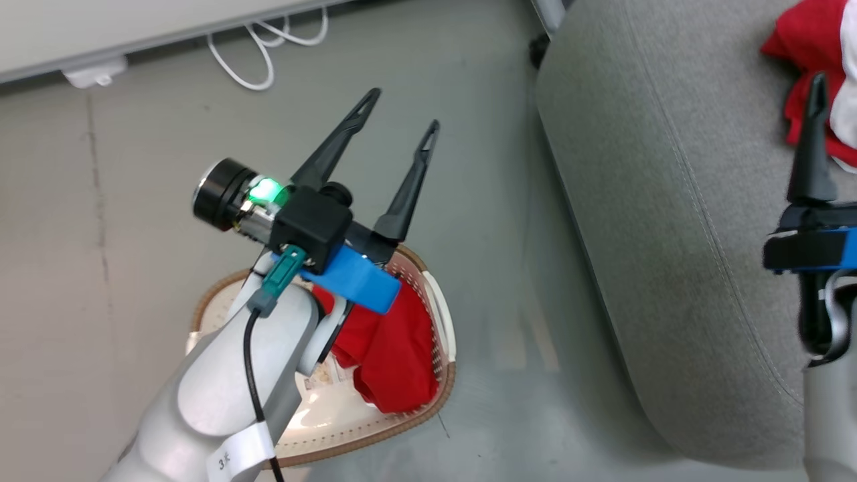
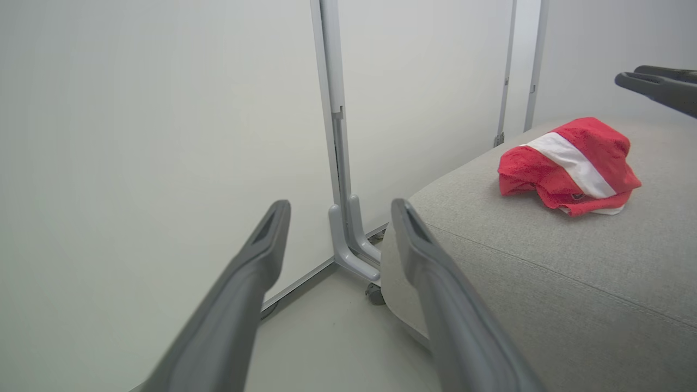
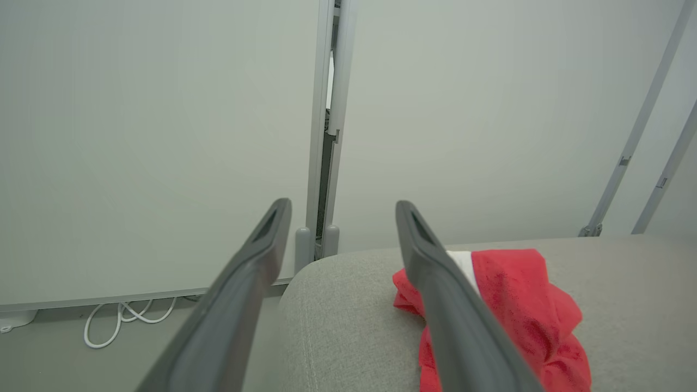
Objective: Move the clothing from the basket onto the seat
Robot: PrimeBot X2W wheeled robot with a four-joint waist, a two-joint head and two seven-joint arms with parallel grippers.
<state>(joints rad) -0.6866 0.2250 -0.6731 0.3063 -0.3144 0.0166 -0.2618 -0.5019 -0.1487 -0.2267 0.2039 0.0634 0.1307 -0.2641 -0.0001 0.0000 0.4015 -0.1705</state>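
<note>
A red piece of clothing (image 1: 395, 361) lies bunched in the cream basket (image 1: 402, 422) on the floor at the lower left. My left gripper (image 1: 402, 110) hovers above the basket's far side, open, with nothing between its fingers (image 2: 256, 256). A second red garment with a broad white stripe (image 1: 813, 40) rests on the grey seat (image 1: 669, 201), crumpled near the seat's far part (image 2: 572, 163). My right gripper (image 3: 343, 208) is open just above and beside that garment (image 3: 517, 294), not touching it. One of its fingers (image 1: 813, 134) stands at the right edge of the head view.
White cables (image 1: 261, 47) loop on the floor by the pale wall panel. A grey partition post with a castor foot (image 2: 348, 239) stands beside the seat's corner. Bare grey floor (image 1: 489, 201) separates basket and seat.
</note>
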